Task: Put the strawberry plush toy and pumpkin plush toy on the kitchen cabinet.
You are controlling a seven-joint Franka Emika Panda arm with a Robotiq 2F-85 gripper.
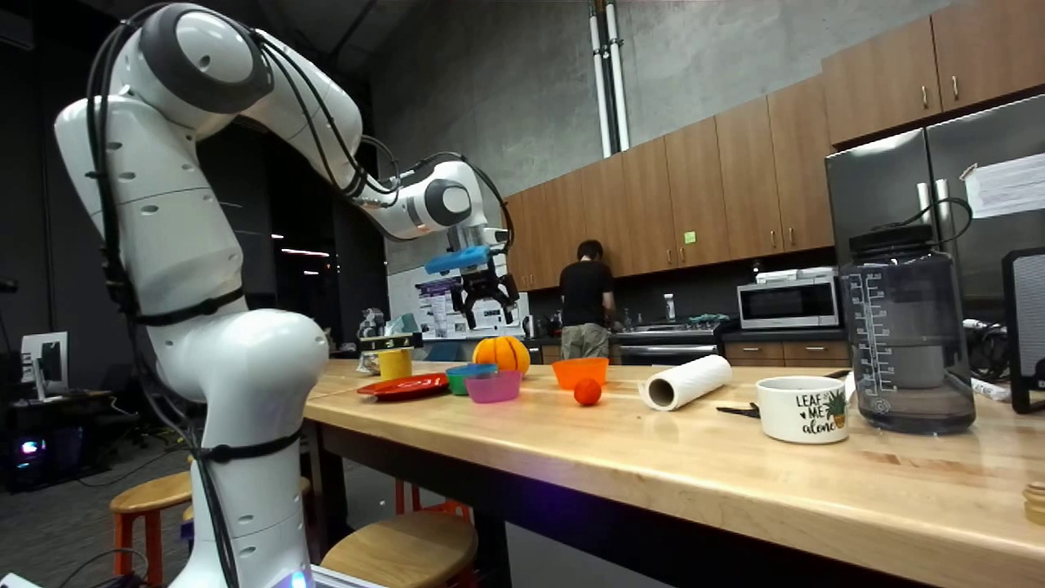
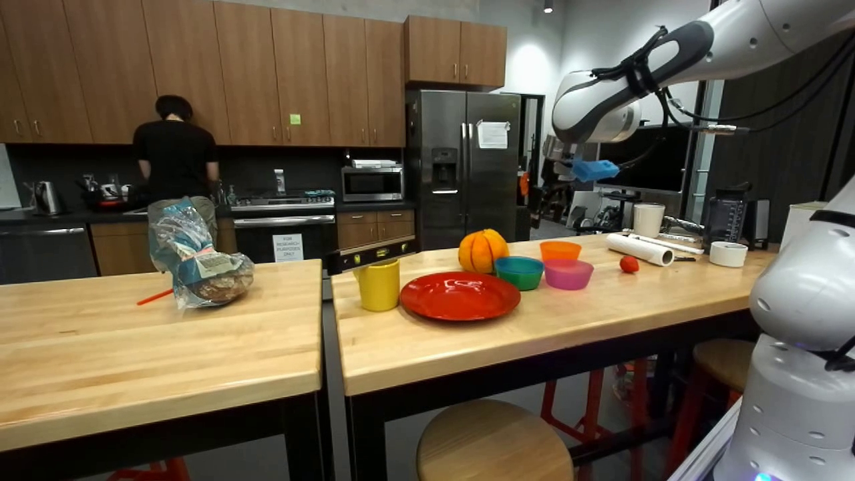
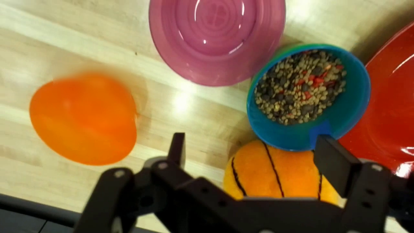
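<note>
- A black gripper [image 1: 490,314] hangs above a long, pale-wood kitchen cabinet [image 1: 718,457], its jaws spread wide and holding nothing.
- In an exterior view, the pumpkin plush toy [image 1: 501,354] sits on the cabinet top, between five and six o'clock from the gripper.
- The wrist view puts the pumpkin at seven o'clock from a teal bowl [image 3: 352,105] of small grain-like pieces [image 3: 300,87], partly hidden behind the gripper; whether toy and bowl touch cannot be told.
- In an exterior view, the strawberry plush toy [image 2: 628,264] rests on the same top, at three o'clock from a purple bowl [image 2: 568,275], with a white paper roll [image 2: 640,250] near it at one o'clock.
- In an exterior view, a red plate [image 2: 461,294] lies at seven o'clock from the pumpkin, a yellow mug [image 2: 379,288] at the plate's nine o'clock.
- A person [image 2: 175,157] stands beyond, back to the camera.
</note>
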